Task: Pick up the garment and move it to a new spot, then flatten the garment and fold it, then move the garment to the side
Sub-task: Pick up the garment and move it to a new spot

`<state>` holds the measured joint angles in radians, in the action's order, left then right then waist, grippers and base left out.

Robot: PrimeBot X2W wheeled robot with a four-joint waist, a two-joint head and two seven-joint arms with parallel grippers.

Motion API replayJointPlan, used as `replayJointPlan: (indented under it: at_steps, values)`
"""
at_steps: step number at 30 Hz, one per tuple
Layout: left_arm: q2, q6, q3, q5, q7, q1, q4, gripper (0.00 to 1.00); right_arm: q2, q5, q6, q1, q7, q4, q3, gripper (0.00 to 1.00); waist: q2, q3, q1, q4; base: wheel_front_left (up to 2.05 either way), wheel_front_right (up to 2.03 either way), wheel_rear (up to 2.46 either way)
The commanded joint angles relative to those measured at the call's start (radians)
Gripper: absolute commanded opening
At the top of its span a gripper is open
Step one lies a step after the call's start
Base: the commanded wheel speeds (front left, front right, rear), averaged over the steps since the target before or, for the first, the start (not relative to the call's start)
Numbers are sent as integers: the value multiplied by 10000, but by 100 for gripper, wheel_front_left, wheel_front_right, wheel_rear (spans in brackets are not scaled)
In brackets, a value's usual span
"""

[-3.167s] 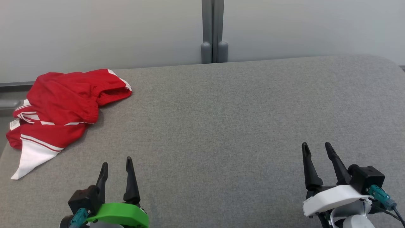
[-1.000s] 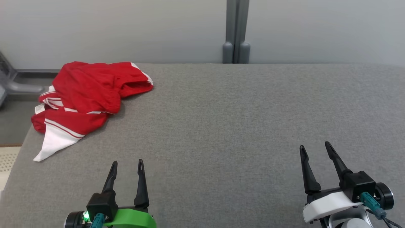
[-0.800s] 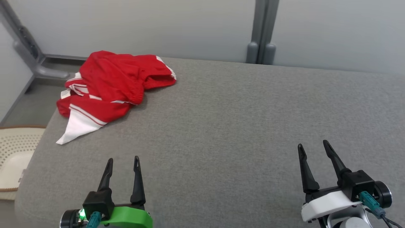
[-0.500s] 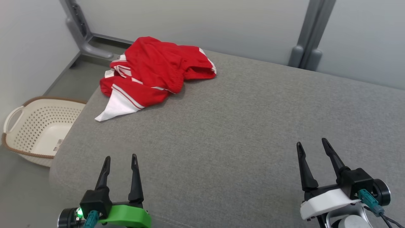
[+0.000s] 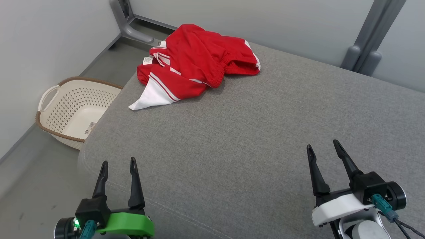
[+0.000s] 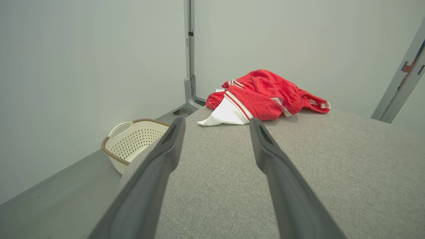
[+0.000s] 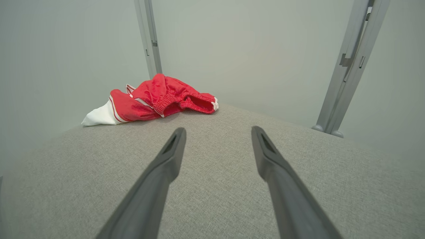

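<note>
A broad grey fabric-covered surface [image 5: 252, 132] took up most of the head view, with pale grey walls [image 5: 49, 43] behind it and to its left, and a grey metal post [image 5: 373, 39] standing at its far right edge. A strip of grey floor [image 5: 36, 172] ran along its left side. On that floor, just beside the surface's left edge, stood a cream perforated plastic laundry basket with a brown rim [image 5: 63, 106].

The crumpled red garment with white stripes and a white panel [image 5: 196, 63] lay in a heap at the far left corner of the surface. Its white panel pointed toward the near left, and its gathered waistband opening faced right.

The left gripper on its green mount [image 5: 119, 161] hung over the near left edge of the surface, its two dark fingers spread apart and holding nothing. The garment lay well apart from it, ahead and slightly to its right; in the left wrist view the heap showed straight ahead, above the tips of the spread fingers.

The right gripper on its white mount [image 5: 322, 144] hung over the near right part of the surface, fingers likewise apart and empty. The garment lay far ahead of it and well to its left.
</note>
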<state>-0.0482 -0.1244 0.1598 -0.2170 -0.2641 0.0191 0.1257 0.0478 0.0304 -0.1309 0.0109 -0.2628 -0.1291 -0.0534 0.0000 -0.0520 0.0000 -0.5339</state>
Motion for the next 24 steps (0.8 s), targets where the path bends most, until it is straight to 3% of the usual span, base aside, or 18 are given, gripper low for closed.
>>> replayJointPlan:
  at_steps: [1, 4, 7, 13, 19, 24]
  values:
    - [-39, -27, -45, -21, -5, -118, -45, 100, 44, -105, 3, 21, -32, 33, 93, 100, 0, -66, 0, -8, 0, 0, 0]
    - [-131, 217, -270, 81, -7, -545, 8, 100, 47, -208, 3, -12, -32, 145, 372, 100, 0, -282, 0, 12, 0, 0, 0]
    - [-586, 493, -772, 184, -7, -1375, -118, 100, 42, -447, 3, 218, -32, 285, 491, 100, 0, -690, 0, 231, 0, 0, 0]
    - [-2222, 924, -1802, 366, 188, -4414, -193, 100, 47, -1068, 3, 727, -32, 548, 587, 100, 0, -1714, 0, 952, 0, 0, 0]
    - [-3276, 2119, -1635, -354, 1669, -7825, 1224, 100, 44, -1490, 4, 1299, -32, 769, 718, 100, 0, -2689, 0, 2031, 0, 0, 0]
    - [-3434, 2445, -1050, -1067, 3134, -9457, 3055, 100, 45, -1671, 4, 1509, -32, 884, 815, 100, 0, -3303, 0, 2826, 0, 0, 0]
